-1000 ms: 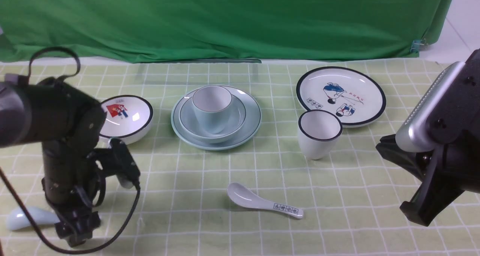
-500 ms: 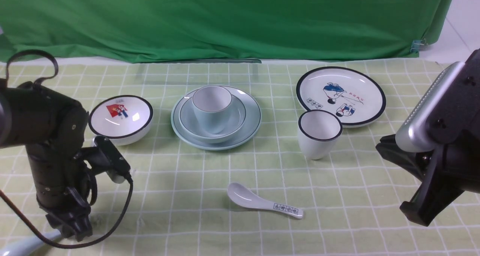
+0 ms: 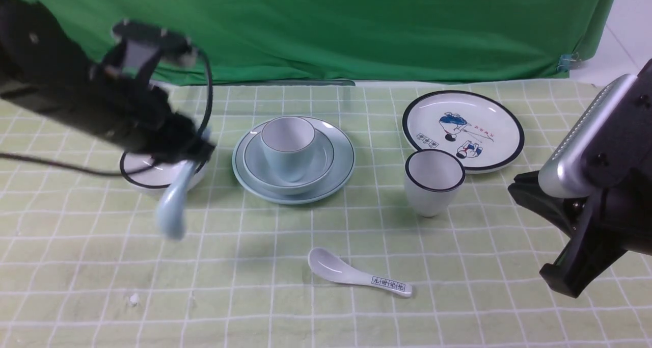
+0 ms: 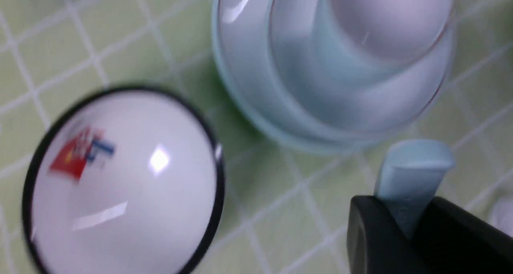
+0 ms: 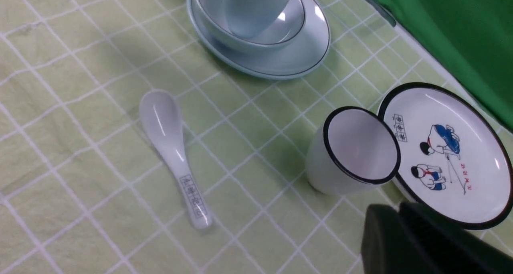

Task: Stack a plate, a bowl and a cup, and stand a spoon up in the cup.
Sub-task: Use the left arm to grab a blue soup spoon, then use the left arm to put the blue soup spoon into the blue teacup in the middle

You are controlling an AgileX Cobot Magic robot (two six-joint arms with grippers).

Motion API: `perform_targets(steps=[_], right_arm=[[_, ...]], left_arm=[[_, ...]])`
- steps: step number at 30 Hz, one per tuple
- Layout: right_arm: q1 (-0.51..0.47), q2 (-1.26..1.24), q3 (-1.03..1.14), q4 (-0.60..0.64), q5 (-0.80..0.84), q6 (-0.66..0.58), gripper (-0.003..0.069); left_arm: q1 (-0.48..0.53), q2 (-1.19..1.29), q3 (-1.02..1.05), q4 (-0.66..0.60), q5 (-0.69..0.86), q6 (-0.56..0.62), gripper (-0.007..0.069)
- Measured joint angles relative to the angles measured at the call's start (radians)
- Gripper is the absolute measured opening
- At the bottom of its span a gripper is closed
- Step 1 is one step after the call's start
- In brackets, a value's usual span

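The pale blue plate lies mid-table with the pale blue bowl on it and the pale blue cup upright in the bowl. The same stack shows blurred in the left wrist view, cup uppermost. My left gripper hangs in the air left of the stack, shut on the handle of the pale blue spoon, whose scoop dangles downward. In the left wrist view the spoon's handle end sticks out past the black jaws. My right gripper is shut and empty, high at the table's right.
A white black-rimmed bowl with a red picture sits under the left arm. A white printed spoon lies near the front middle. A white black-rimmed cup and cartoon plate stand at the right. A green curtain backs the table.
My left gripper closed on the pale blue spoon at the table's front left, then lifted it and swung it up and back toward the stack. The right arm barely moved.
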State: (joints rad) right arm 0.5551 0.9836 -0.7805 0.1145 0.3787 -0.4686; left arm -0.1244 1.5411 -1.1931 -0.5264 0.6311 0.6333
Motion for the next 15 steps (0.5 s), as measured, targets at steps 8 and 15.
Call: perform_targets(steps=[8,15], right_arm=[[0.0,0.004,0.0,0.0,-0.03,0.0,0.0082],[0.0,0.054,0.0,0.0,-0.033,0.0,0.0083]], left_arm=[[-0.103,0.098,-0.125,-0.153,-0.202,0.11,0.0071],[-0.164,0.223,-0.166,-0.073,-0.351,0.112,0.0071]])
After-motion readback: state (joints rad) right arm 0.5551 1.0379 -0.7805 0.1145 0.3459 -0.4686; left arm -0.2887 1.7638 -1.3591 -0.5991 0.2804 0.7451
